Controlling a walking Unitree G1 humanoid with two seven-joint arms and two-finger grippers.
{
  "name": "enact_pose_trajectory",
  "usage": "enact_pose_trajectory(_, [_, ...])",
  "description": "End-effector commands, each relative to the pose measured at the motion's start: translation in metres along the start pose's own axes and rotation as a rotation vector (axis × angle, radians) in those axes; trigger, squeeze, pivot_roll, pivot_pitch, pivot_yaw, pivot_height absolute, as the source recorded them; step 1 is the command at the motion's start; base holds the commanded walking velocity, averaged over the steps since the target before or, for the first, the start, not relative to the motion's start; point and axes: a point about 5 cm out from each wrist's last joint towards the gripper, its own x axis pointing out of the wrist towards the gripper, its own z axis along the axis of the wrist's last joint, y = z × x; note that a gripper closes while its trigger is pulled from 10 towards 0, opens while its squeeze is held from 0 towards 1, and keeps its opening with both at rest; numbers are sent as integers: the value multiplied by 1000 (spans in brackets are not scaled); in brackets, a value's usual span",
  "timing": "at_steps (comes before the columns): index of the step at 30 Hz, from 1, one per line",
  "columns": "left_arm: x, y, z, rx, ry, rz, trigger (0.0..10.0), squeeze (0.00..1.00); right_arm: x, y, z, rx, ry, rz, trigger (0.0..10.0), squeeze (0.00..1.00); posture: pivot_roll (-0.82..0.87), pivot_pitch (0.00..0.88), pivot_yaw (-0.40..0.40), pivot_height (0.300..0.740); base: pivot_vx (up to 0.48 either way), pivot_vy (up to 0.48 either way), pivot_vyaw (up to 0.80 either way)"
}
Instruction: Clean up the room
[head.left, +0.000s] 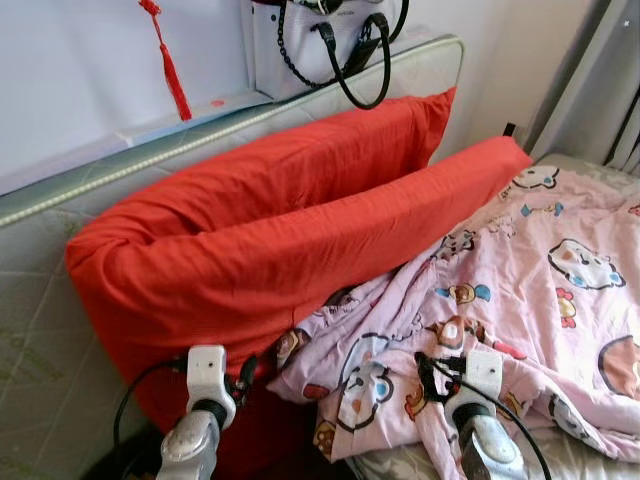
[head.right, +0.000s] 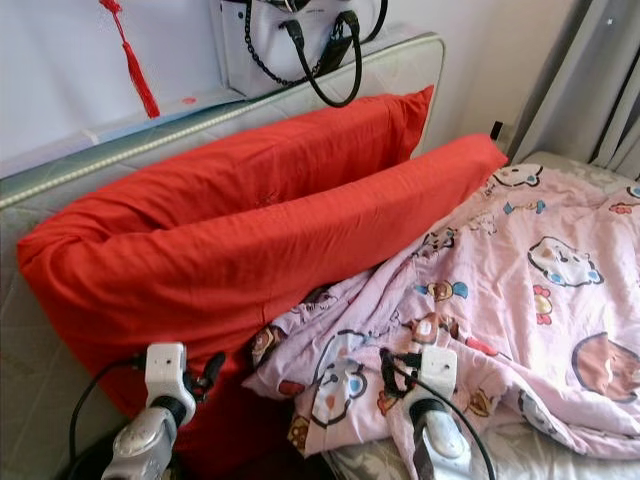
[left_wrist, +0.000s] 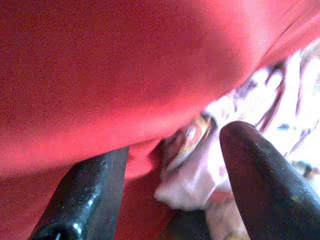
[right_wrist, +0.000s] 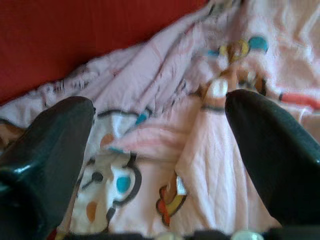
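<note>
Left tool (left_wrist: 172, 192) spread at quilt (left_wrist: 200, 170) corner.

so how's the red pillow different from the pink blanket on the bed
The red pillow is one plain colour; the pink blanket is printed with cartoon figures. The pillow is plump and props against the headboard; the blanket lies thin and crumpled across the bed. The left gripper points where the two meet; the right gripper is open over the blanket alone. Both are soft bedding, and the blanket's edge touches the pillow.

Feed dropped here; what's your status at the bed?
Left gripper open at pink cartoon-print quilt corner. Right gripper open over quilt. Long red fabric pillow overlaps quilt edge.
</note>
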Motion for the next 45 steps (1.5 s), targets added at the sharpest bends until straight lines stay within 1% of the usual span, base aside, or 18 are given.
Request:
enact_pose_trajectory(1, [5, -4, 17, 25, -98, -30, 10000, 0, -2, -3, 2, -8, -32, -35, 10000, 0, 80, 0, -23, 740, 0, 0, 0])
enact_pose_trajectory(6, [2, -7, 14, 44, -98, -48, 10000, 0, -5, 2, -4, -66, -13, -17, 10000, 0, 87, 0, -31, 740, 0, 0, 0])
enact_pose_trajectory(7, [1, -6, 13, 40, -99, -38, 10000, 0, -6, 1, -7, -93, 6, -39, 10000, 0, 87, 0, -32, 732, 0, 0, 0])
enact_pose_trajectory(8, [1, -6, 13, 40, -99, -38, 10000, 0, -6, 1, -7, -93, 6, -39, 10000, 0, 87, 0, -32, 732, 0, 0, 0])
enact_pose_trajectory(10, [-1, -5, 14, 37, -107, -35, 10000, 0, -8, 0, -8, -104, 5, -48, 10000, 0, 85, 0, -33, 717, 0, 0, 0])
enact_pose_trajectory(12, [-3, -5, 15, 36, -113, -34, 10000, 0, -9, 5, -8, -125, -3, -5, 10000, 0, 87, 15, -36, 702, 0, 0, 0])
enact_pose_trajectory(14, [-4, -6, 15, 35, -116, -35, 10000, 0, -9, 6, -7, -121, -13, 4, 10000, 0, 87, 18, -39, 688, 0, 0, 0])
enact_pose_trajectory(15, [-4, -6, 15, 35, -116, -35, 10000, 0, -9, 6, -7, -121, -13, 4, 10000, 0, 87, 18, -39, 688, 0, 0, 0])
enact_pose_trajectory(16, [-5, -7, 14, 34, -115, -35, 10000, 0, -9, 6, -8, -102, -7, 5, 10000, 0, 86, 22, -39, 688, 0, 0, 0])
enact_pose_trajectory(17, [-5, -8, 13, 32, -113, -35, 10000, 0, -9, 5, -7, -93, -22, -2, 10000, 0, 86, 23, -40, 688, 0, 0, 0])
enact_pose_trajectory(21, [-7, -10, 11, 28, -109, -36, 10000, 0, -7, 6, -4, -87, -25, -27, 10000, 0, 85, 32, -40, 688, 0, 0, 0])
enact_pose_trajectory(24, [-7, -11, 11, 25, -108, -37, 10000, 0, -5, 6, -4, -97, -7, -53, 10000, 0, 85, 39, -42, 688, 0, 0, 0])
enact_pose_trajectory(29, [-8, -11, 12, 24, -105, -36, 10000, 0, -7, 4, -6, -90, -6, -55, 10000, 0, 85, 40, -45, 653, 0, 0, 0])
enact_pose_trajectory(33, [-8, -10, 12, 22, -103, -32, 10000, 0, -6, 2, -2, -81, -28, -62, 10000, 0, 83, 40, -46, 653, 0, 0, 0])
enact_pose_trajectory(45, [-8, -10, 12, 18, -97, -32, 10000, 0, -4, 2, -1, -78, -18, -75, 10000, 0, 87, 41, -47, 653, 0, 0, 0])
